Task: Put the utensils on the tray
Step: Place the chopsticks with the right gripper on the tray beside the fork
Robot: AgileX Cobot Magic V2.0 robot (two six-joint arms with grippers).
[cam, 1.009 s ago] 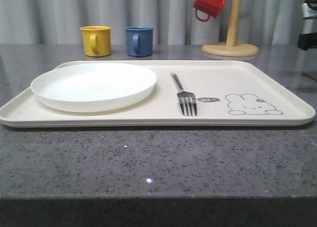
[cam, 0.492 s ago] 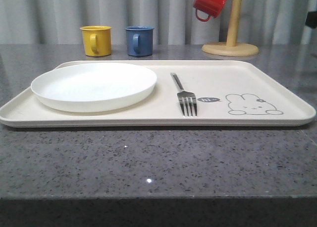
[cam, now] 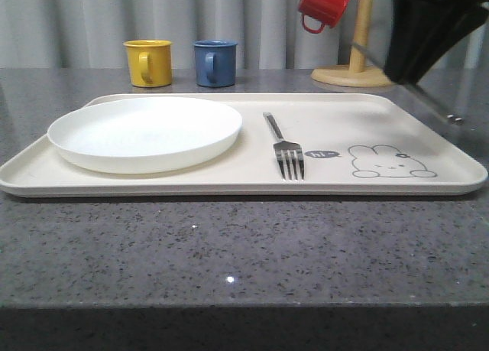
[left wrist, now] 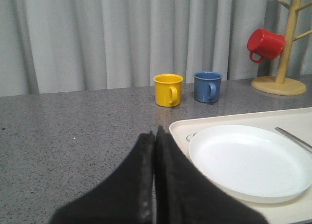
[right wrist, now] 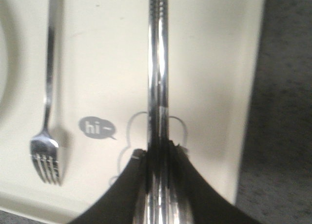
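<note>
Fingers (right wrist: 124, 182) of the right gripper (right wrist: 157, 153) pinch the chopsticks (right wrist: 158, 82) above the right side of the tray (cam: 229, 184). Left gripper (left wrist: 155, 141) is closed and holds nothing. On the tray lie the plate (cam: 145, 133) on the left and the fork (cam: 284, 148) beside the rabbit drawing (cam: 390, 161); far behind stand a yellow mug (cam: 147, 63), a blue mug (cam: 215, 63) and a red mug (cam: 324, 5).

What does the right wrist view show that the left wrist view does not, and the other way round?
Right wrist view, not left wrist: the right gripper shut on the chopsticks above the tray's rabbit drawing, and the fork's tines.
Left wrist view, not right wrist: the shut, empty left gripper, the whole white plate, the yellow mug, the blue mug, and the red mug on a wooden stand.
Both: the tray and the fork.
</note>
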